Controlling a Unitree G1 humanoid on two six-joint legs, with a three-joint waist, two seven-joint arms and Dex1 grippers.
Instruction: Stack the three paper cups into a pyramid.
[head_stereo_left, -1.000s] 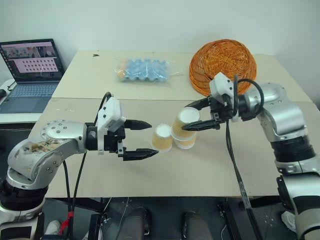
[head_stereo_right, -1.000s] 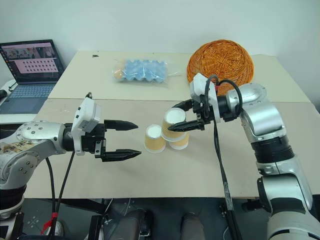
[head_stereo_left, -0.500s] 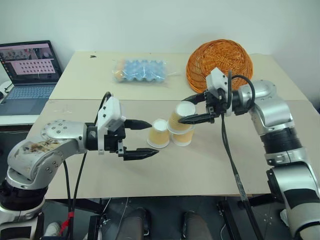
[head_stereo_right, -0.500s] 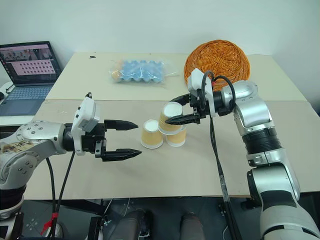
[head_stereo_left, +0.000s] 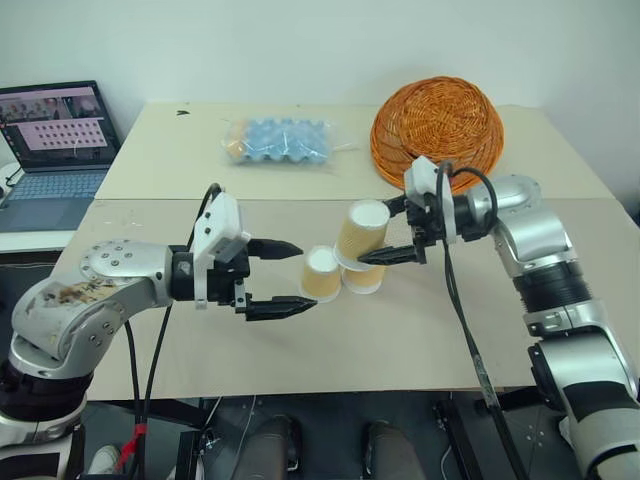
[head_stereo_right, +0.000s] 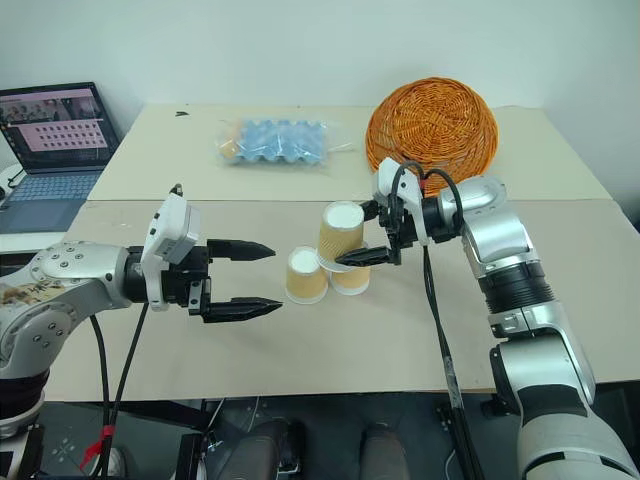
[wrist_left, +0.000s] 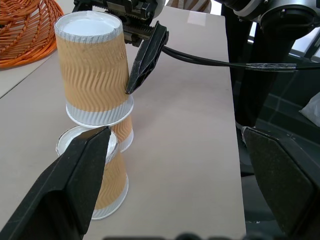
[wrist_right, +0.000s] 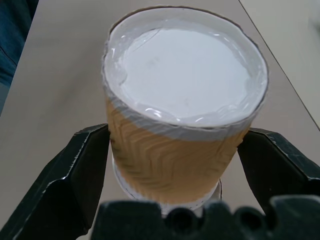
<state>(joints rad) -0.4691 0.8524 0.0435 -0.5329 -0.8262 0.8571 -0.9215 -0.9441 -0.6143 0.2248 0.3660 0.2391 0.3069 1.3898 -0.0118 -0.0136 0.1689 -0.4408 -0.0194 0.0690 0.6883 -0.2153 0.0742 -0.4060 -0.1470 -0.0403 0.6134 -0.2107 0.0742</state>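
Over the table (head_stereo_left: 400, 330), right claw (head_stereo_left: 392, 232) straddles top cup (head_stereo_left: 361, 232).

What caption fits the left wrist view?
Top cup rests upturned on two base cups, right gripper open around it, left gripper open nearby.

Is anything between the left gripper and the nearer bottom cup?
Nothing visible. The left gripper hangs open beside the nearer bottom cup, with only bare table between them.
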